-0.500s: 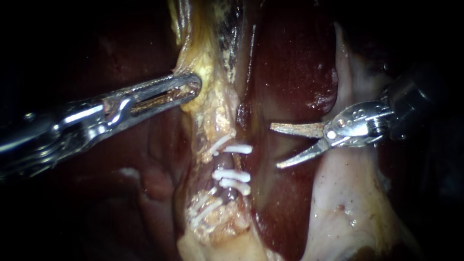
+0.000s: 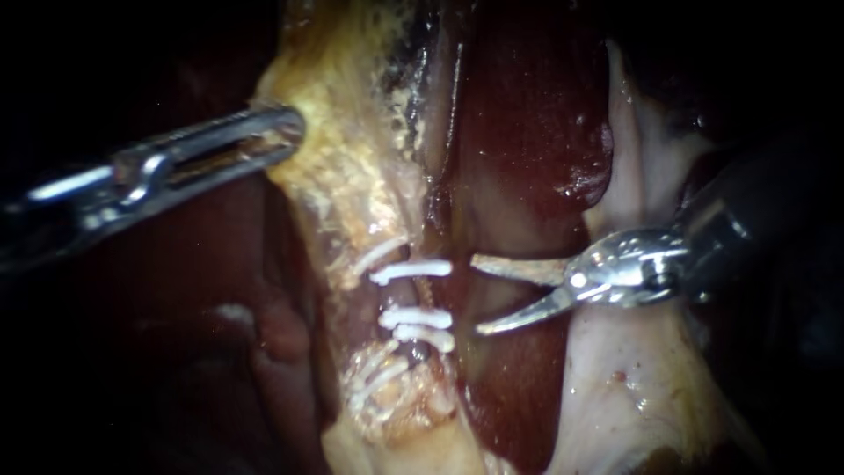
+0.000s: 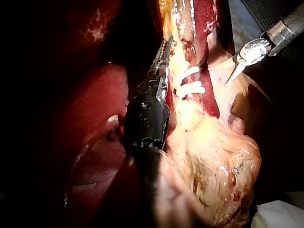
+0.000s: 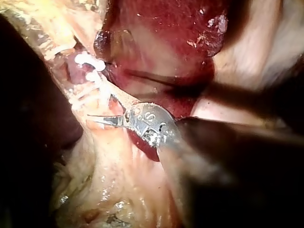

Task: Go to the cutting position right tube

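Several white clips (image 2: 413, 270) sit across the tubes in the middle of the endoscope view. The right tube (image 2: 423, 295) shows dark between the upper clip and a lower pair (image 2: 417, 317). My right instrument (image 2: 475, 295) comes in from the right with its two curved blades open, their tips just right of the clips and apart from them. My left instrument (image 2: 283, 134) is shut on the yellow fatty tissue (image 2: 338, 176) above the clips and holds it stretched to the left. The left wrist view shows its jaws (image 3: 164, 54) beside the clips (image 3: 191, 86). The right wrist view shows the blades (image 4: 102, 119) short of the clips (image 4: 89, 62).
Dark red liver (image 2: 527, 114) lies behind the tubes and the blades. Pale tissue (image 2: 624, 387) lies under my right instrument's shaft. More clips (image 2: 376, 380) sit lower down in yellow tissue. A white cloth corner (image 3: 280, 216) shows in the left wrist view.
My left instrument has pulled the yellow tissue to the left and upward. My right instrument has moved left and down toward the clips, its blades still open.
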`<state>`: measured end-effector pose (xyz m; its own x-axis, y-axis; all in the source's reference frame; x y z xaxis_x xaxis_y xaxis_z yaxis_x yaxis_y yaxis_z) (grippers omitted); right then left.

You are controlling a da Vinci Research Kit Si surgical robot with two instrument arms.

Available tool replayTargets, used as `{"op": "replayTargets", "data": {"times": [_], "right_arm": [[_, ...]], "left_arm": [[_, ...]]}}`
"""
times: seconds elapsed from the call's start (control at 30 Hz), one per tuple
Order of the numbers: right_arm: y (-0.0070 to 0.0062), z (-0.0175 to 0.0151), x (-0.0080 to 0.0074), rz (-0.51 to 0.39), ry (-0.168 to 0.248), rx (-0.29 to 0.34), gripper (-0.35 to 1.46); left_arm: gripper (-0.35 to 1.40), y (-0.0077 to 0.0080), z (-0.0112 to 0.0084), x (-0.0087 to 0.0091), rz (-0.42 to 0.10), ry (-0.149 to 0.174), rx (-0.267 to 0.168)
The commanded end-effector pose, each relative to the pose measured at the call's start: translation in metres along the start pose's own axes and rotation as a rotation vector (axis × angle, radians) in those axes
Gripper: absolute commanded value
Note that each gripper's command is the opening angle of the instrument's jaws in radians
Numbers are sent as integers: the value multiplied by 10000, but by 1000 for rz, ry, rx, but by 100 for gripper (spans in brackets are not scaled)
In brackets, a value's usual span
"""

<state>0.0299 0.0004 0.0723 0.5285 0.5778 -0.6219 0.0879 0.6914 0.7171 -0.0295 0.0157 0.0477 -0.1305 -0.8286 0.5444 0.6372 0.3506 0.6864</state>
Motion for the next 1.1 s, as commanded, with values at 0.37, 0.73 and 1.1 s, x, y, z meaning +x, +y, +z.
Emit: {"op": "replayTargets", "data": {"times": [0.37,0.73,1.1], "right_arm": [[15,24,-3,111,-39,43,142],[25,41,7,123,-27,78,142],[35,58,9,131,-32,91,141]], "left_arm": [[-35,-9,-14,-10,12,-24,1],[-35,-8,-14,-10,12,-24,2],[-35,-8,-14,-9,12,-24,1]]}}
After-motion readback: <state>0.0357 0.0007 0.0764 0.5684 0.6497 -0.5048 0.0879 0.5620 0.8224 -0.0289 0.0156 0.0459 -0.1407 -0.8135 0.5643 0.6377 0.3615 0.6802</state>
